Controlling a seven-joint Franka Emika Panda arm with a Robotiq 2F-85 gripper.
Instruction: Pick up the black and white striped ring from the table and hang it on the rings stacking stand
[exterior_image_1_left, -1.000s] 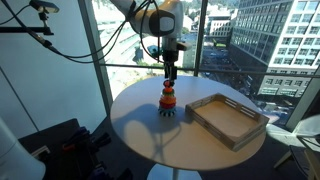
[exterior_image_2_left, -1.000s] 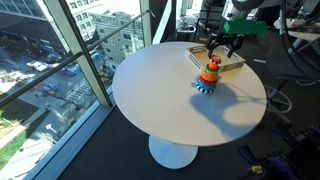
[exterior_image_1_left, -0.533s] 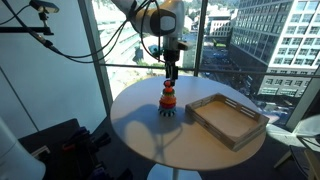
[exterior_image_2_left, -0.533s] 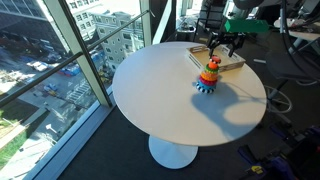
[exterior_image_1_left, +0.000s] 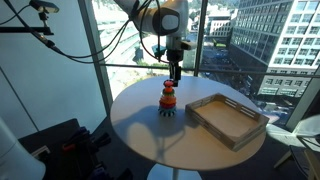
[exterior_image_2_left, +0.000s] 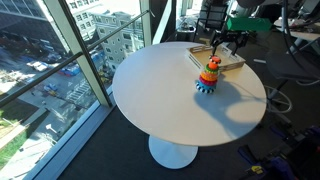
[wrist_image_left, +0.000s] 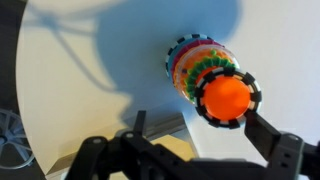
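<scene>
The black 2-finger Robotiq gripper (wrist_image_left: 190, 150) has its jaws spread wide apart and holds nothing. In the wrist view its 2 dark fingers (wrist_image_left: 283, 150) come in from the bottom edge, 1 at each side.

The black and white striped ring (wrist_image_left: 254, 92) lies above and slightly right of the gap between the fingers in that view. It sits around the orange tip of the cone-shaped rings stacking stand of coloured rings (wrist_image_left: 200, 65), at the top of the stack, and no finger touches it. It is on the stand, not on the table.

In both exterior views the gripper (exterior_image_1_left: 175, 73) (exterior_image_2_left: 228, 45) hangs with its fingertips close to the stand's tip, a little off to 1 side.

The wrist view shows the striped ring best. It looks down the stand's axis, so the stripes read plainly around the orange top, with the coloured rings widening beneath. In the exterior views the stand is small and the stripes are harder to make out, with red and orange near the top and a darker, toothed ring at the base.

The exterior views do show how close the gripper is to the stand, the whole round white table (exterior_image_1_left: 140, 125) (exterior_image_2_left: 160, 100), and the rectangular wooden tray (exterior_image_1_left: 228, 122) (exterior_image_2_left: 228, 64) just beside the stand.
</scene>
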